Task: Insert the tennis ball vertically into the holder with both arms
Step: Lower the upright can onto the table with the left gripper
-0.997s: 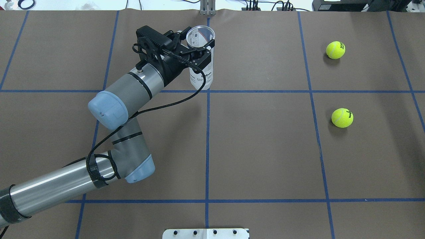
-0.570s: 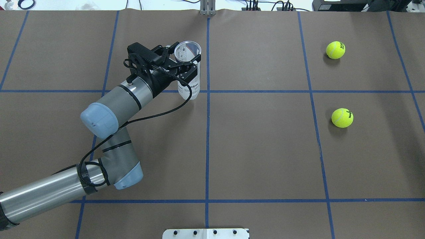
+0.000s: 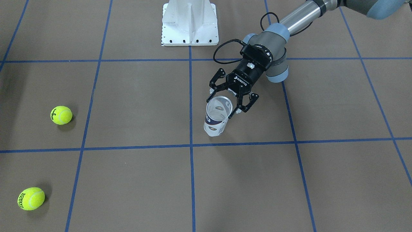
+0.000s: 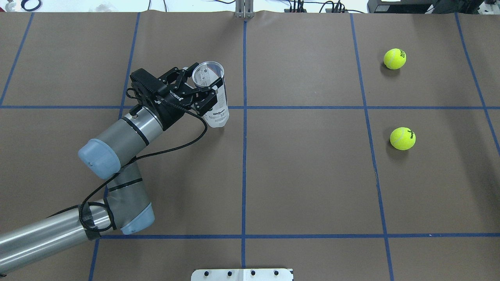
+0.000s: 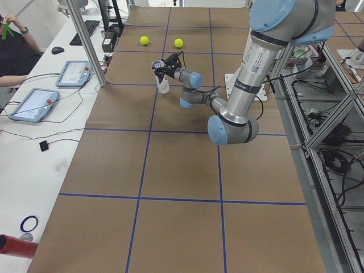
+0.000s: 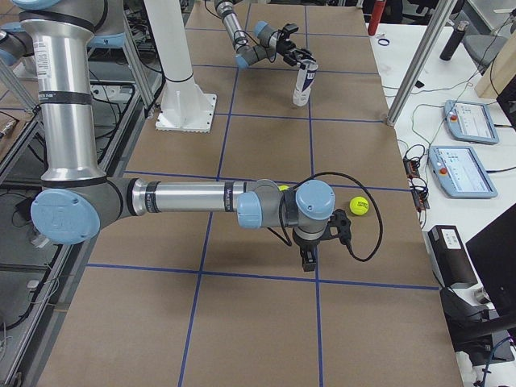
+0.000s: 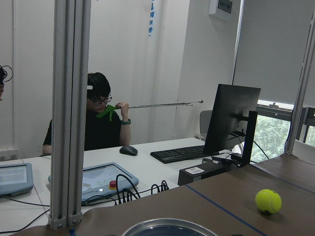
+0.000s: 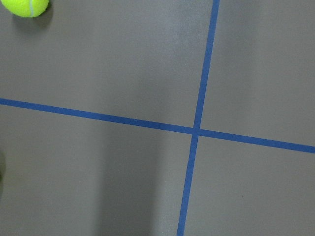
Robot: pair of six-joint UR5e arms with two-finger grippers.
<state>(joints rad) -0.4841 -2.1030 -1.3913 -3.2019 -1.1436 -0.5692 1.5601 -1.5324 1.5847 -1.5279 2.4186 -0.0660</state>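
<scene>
holder (image 4: 217,111) in left claw (image 4: 204,88), clasped near its top, just left of the desk (image 4: 312,187) centre line | far ball (image 4: 395,58) behind near ball (image 4: 402,138), both well to the right (apart from each other) | pedestal base (image 4: 242,274) at robot-side edge, centre | right claw (image 6: 310,260) over the desk, rightward of both balls

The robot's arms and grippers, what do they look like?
The left arm and right arm are silver and grey tubes with light-blue joint caps. The left gripper and right gripper are black, two-fingered, each with a black cable; the left gripper bears white ROBOTIQ lettering.
</scene>
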